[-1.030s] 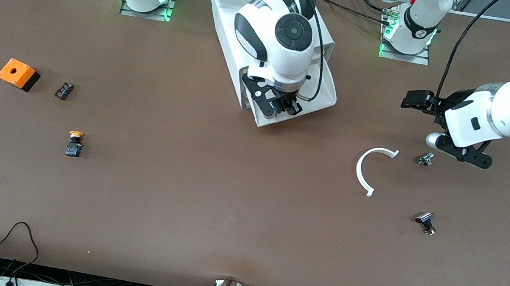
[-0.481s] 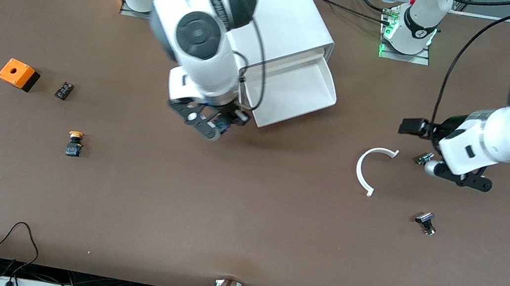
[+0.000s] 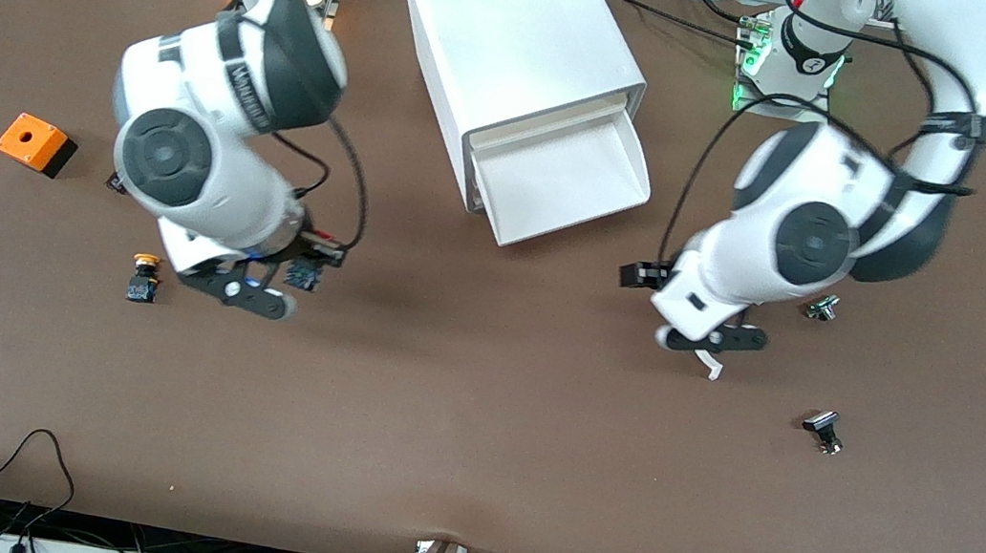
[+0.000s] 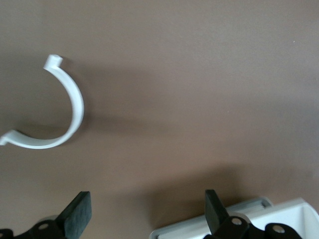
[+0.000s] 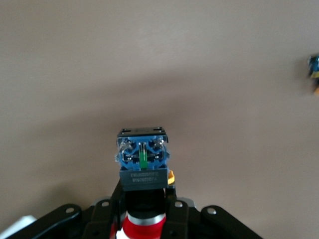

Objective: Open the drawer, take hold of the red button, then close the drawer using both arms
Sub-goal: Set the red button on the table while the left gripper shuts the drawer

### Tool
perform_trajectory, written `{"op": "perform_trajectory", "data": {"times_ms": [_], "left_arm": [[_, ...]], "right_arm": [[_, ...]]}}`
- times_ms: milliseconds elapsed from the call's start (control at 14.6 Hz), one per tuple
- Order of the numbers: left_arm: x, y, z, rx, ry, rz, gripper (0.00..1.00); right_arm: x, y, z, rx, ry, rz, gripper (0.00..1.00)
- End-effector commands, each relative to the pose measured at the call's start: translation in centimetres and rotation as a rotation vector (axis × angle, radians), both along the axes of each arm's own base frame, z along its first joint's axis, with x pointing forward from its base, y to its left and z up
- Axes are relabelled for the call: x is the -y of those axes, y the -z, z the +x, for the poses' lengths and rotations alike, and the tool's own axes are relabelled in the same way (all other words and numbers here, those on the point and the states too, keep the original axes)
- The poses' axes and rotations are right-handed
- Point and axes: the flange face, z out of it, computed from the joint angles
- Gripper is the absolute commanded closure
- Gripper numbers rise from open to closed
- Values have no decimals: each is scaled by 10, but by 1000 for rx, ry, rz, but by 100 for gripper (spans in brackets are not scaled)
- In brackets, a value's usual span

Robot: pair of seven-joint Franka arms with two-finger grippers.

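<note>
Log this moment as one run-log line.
drawer: open | right gripper: shut on button, over table | left gripper: open, over white clip

Brown table (image 3: 469, 447) carries cabinet (image 3: 507, 37), orange box (image 3: 35, 143).

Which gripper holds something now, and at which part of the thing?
The right gripper holds the button, clamped near its red cap, dark body pointing outward. The left gripper is open and holds nothing.
</note>
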Motion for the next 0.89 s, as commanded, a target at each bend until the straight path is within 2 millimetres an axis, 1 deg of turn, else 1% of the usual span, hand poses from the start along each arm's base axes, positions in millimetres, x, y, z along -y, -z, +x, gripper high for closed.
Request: {"op": "perform_trajectory", "data": {"times_ms": [0,69,137,206,275,343,412,481,549,618,687,824], "left_arm": [[17,30,-28,34,-94,40,0],[29,39,-38,34,-131,48,0],[36,45,-44,30,-166,55,0],[40,48,-49,22,-192,65,1],[42,53,-57,9,-198,77,1],[54,60,-70,-1,-173,86,2],[61,65,-78,-6,-164,91,2],[66,70,-85,-8,-171,94,2],[79,72,-95,-7,-171,93,2],[89,71,-102,-5,-175,93,2],[94,72,-106,-10,-193,98,2],[109,72,-119,-16,-186,97,2]], "right_arm": [[52,19,2,7,-110,51,100],[72,36,5,16,-138,59,100],[90,49,6,32,-163,69,100],[109,69,5,50,-194,76,100],[131,88,3,70,-229,84,100],[150,106,2,84,-252,87,100],[163,123,-1,97,-259,88,100],[175,144,-5,107,-259,87,100],[182,160,-8,129,-258,82,100],[193,179,-10,139,-255,78,100],[202,196,-11,131,-250,77,100],[209,220,-13,113,-241,75,100]]}}
